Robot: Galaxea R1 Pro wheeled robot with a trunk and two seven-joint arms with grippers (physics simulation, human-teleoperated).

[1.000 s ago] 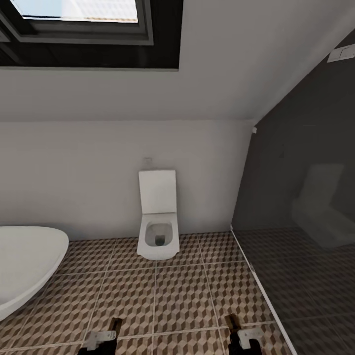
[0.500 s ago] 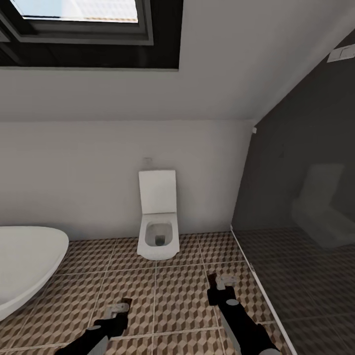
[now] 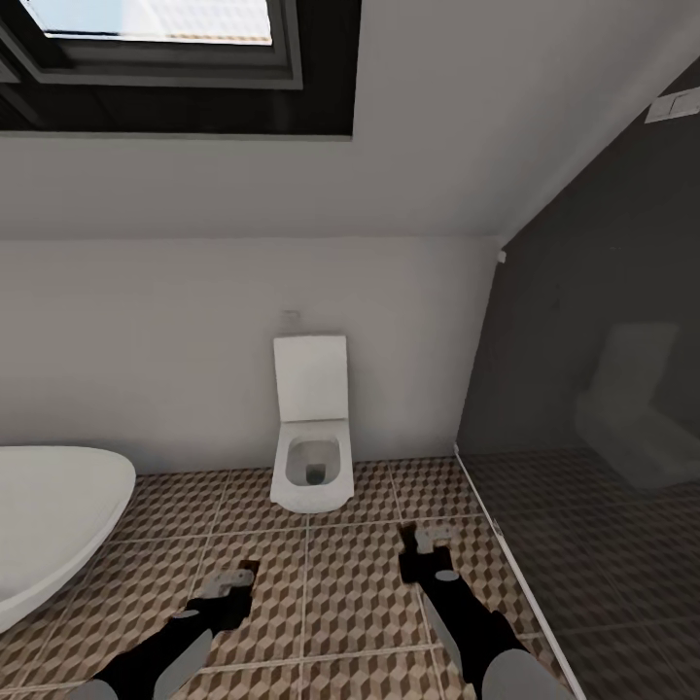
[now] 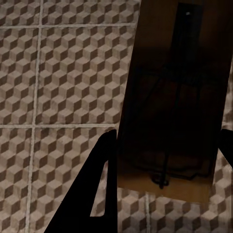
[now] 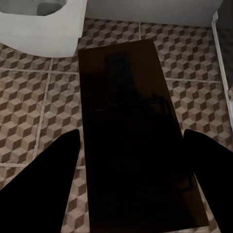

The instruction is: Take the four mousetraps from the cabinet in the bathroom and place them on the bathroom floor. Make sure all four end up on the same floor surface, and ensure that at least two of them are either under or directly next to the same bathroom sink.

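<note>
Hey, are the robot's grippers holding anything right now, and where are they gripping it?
Yes. Each gripper holds a mousetrap by its long side edges: the left gripper clamps one board, the right gripper another, both above the bathroom floor.

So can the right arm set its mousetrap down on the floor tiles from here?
Probably yes: the right gripper holds a mousetrap over bare bathroom floor, with the toilet further ahead and nothing beneath.

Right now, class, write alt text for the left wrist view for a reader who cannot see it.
A tan wooden mousetrap with dark wire parts sits between the left gripper's dark fingers, above the cube-patterned bathroom floor with pale grout lines.
</note>
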